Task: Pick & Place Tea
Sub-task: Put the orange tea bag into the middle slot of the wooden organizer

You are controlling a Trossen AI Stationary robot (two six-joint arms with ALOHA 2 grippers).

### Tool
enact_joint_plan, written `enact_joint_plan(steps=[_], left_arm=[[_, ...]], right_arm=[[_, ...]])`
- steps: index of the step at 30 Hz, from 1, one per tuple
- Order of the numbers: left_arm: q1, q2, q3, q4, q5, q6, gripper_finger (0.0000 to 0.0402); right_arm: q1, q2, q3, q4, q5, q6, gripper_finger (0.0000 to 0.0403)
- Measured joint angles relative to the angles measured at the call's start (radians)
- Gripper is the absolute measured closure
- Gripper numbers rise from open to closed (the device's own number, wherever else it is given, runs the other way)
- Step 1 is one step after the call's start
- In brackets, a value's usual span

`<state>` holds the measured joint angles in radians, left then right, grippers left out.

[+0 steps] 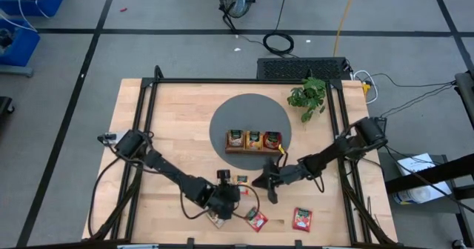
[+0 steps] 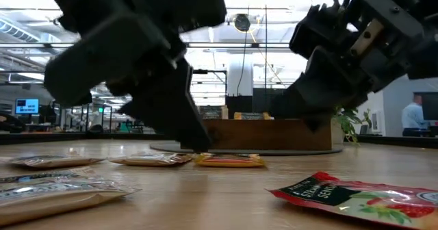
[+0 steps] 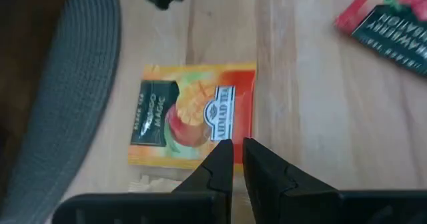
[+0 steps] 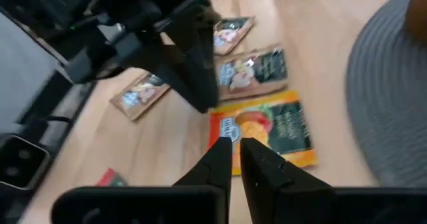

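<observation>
An orange-yellow mango tea sachet lies flat on the wooden table beside the grey round mat. My left gripper is shut, slanting down, with its tips at the sachet's near edge. My right gripper, also shut, hovers over the same sachet from the other side, raised off the table. Cream sachets and red sachets lie flat around them. The brown tray stands on the mat with sachets upright in its compartments. My left gripper's shut fingertips stand at the red-orange edge of the mango sachet, slanting down from above. The sachet lies flat on the table. I cannot tell whether the tips touch it.
A small green plant stands at the mat's far right. A black frame runs along the table's left, far and right sides. One red sachet lies close to the near edge, and another is near my left arm.
</observation>
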<state>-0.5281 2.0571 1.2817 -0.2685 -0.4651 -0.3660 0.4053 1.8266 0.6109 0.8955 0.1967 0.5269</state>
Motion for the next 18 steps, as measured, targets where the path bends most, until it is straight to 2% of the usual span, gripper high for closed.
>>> enact_joint_plan(steps=[2, 7, 18], left_arm=[[0.014, 0.0, -0.032, 0.047, 0.027, 0.009, 0.036], [0.042, 0.0, -0.085, 0.176, 0.083, 0.047, 0.036], [0.058, -0.001, -0.096, 0.206, 0.099, 0.079, 0.036]], right_arm=[[-0.006, 0.021, 0.001, 0.025, -0.036, 0.046, 0.0371], [-0.007, 0.059, 0.002, 0.056, -0.041, 0.121, 0.0351], [-0.006, 0.08, 0.003, 0.017, 0.043, 0.192, 0.0302]])
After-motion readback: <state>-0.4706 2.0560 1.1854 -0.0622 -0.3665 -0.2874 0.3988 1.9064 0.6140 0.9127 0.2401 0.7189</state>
